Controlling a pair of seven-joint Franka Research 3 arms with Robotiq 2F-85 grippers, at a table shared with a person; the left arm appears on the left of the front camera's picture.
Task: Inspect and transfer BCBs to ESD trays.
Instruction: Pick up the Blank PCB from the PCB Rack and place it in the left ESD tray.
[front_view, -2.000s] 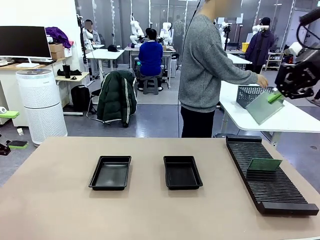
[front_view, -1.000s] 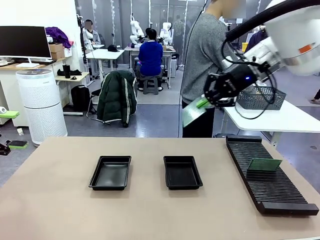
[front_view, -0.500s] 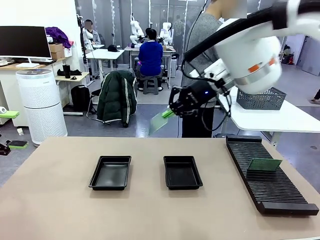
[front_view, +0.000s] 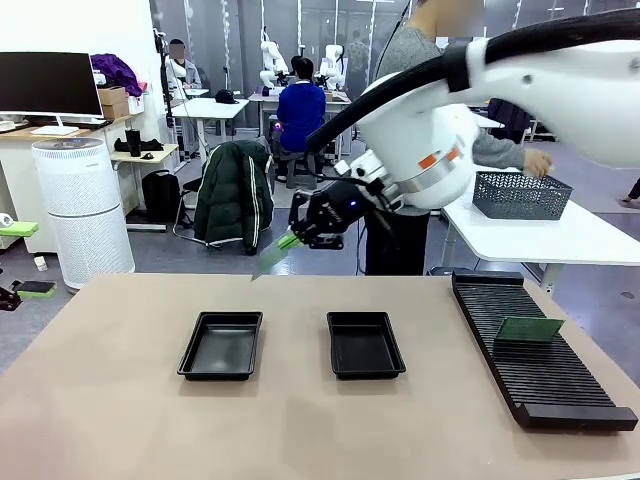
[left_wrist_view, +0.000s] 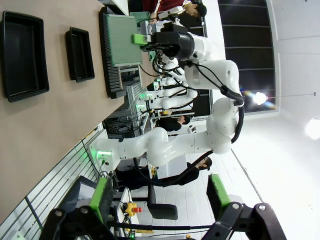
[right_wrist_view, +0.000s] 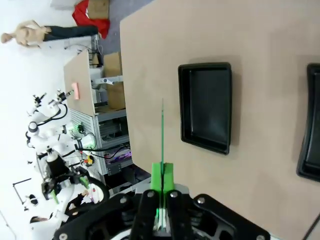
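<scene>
- The left gripper (left_wrist_view: 160, 200) looks along the table from its left end, green-padded fingers spread wide and empty, apparently kept out of the way.
- A shallow black plastic ESD tray (front_view: 221, 345) lies empty on the tan table (front_view: 110, 400).
- A thin green rectangular circuit board (front_view: 270, 260) hangs tilted in the air above and behind that tray. The right gripper (front_view: 292, 240) is clamped tight on one edge, which leaves both faces bare, probably for inspection.
- The second black tray (front_view: 365, 344) lies near the first, also empty.
- A long black ribbed slotted rack (front_view: 560, 385) holds a second green board (front_view: 529, 329) upright in a slot.
- A person's hand (front_view: 540, 162) is at a dark mesh basket (front_view: 522, 195) beyond.
</scene>
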